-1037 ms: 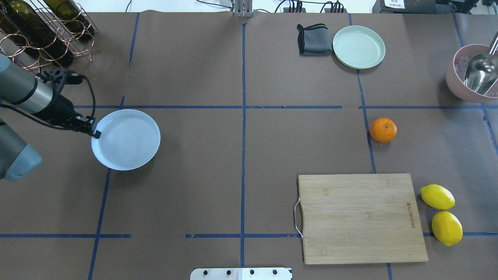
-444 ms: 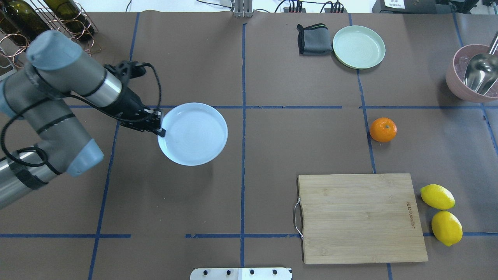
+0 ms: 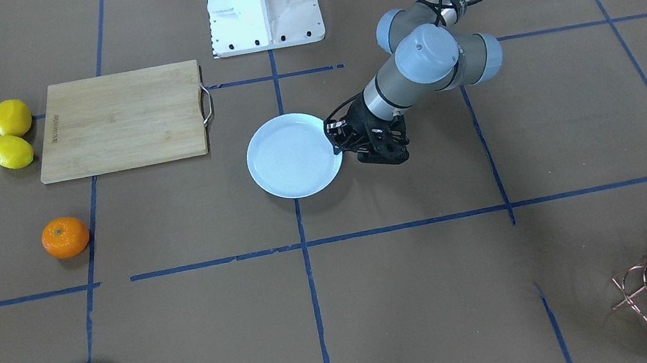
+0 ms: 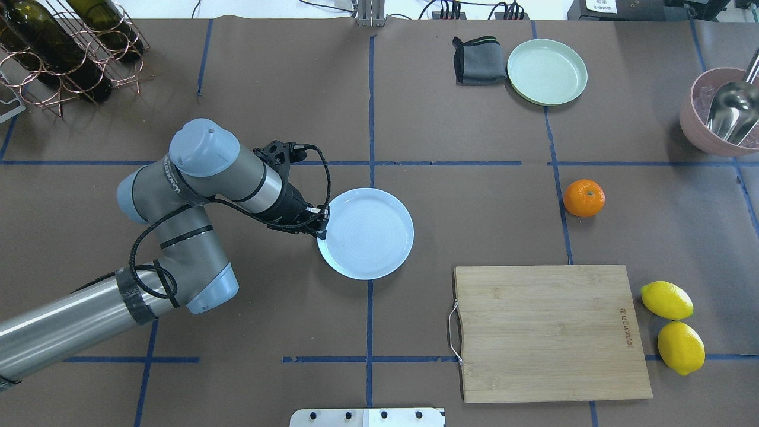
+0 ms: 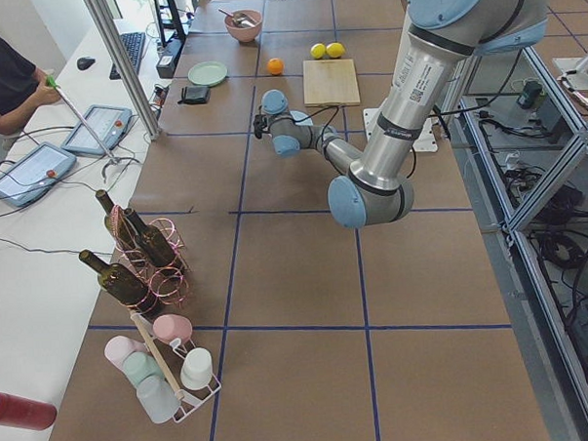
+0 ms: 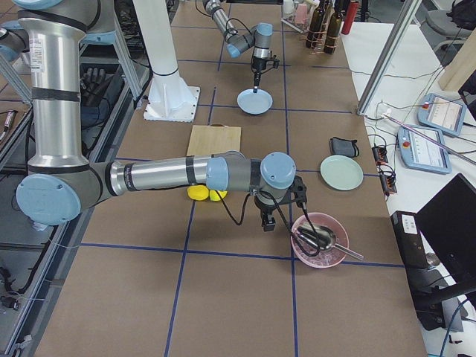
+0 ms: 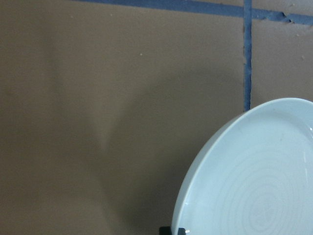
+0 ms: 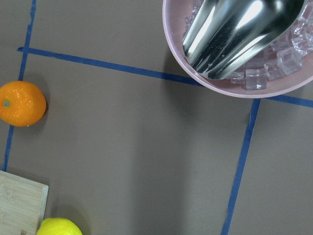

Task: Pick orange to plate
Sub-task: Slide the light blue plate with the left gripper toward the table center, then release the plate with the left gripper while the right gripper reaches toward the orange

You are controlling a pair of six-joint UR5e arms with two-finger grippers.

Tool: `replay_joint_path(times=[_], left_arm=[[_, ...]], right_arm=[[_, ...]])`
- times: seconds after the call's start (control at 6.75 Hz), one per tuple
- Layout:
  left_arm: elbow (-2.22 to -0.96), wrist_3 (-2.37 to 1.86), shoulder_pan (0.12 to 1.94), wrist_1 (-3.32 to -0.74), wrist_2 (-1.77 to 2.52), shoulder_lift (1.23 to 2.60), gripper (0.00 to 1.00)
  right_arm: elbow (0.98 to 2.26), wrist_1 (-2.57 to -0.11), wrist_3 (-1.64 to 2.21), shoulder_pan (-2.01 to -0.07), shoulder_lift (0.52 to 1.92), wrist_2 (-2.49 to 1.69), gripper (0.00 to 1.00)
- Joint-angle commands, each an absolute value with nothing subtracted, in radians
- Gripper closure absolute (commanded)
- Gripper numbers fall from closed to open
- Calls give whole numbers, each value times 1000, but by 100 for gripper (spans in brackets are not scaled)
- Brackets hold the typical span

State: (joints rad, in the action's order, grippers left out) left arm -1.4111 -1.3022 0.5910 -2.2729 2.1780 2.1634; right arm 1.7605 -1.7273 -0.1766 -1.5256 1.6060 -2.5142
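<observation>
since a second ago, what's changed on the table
The left gripper, shut on the rim of the plate, has carried it from the table's left side to the centre line, closer to the orange. The orange, lemons, cutting board and green plate stayed put.

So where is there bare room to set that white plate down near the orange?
Bare brown mat lies between the plate and the orange, bordered on the robot's side by the cutting board. Crowded: the robot's right edge, with lemons and pink bowl.
</observation>
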Motion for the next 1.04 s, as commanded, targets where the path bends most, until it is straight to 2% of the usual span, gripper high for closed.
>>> replay_joint_path(times=[0.0,0.3,0.44,0.74,0.89], left_arm=[[-1399,-1319,568,-2295,2157,2164,84],[-1449,-1321,577,-2347,2155,2161,5],[-1506,-1351,593,-2353,2152,2154,1],[-1528,-1387,595,-2353,2151,2151,1],[-1529,-1387,595,-2353,2151,2149,1]], right_arm=[[1761,-1727,-176,-1506,1605,-2514,0],[1769,-1691,-110,-1445,1598,-2517,0],[1775,-1558,89,-1365,1598,-2528,0],[1767,-1174,616,-1158,1594,-2428,0],[1767,-1107,752,-1073,1563,-2313,0]])
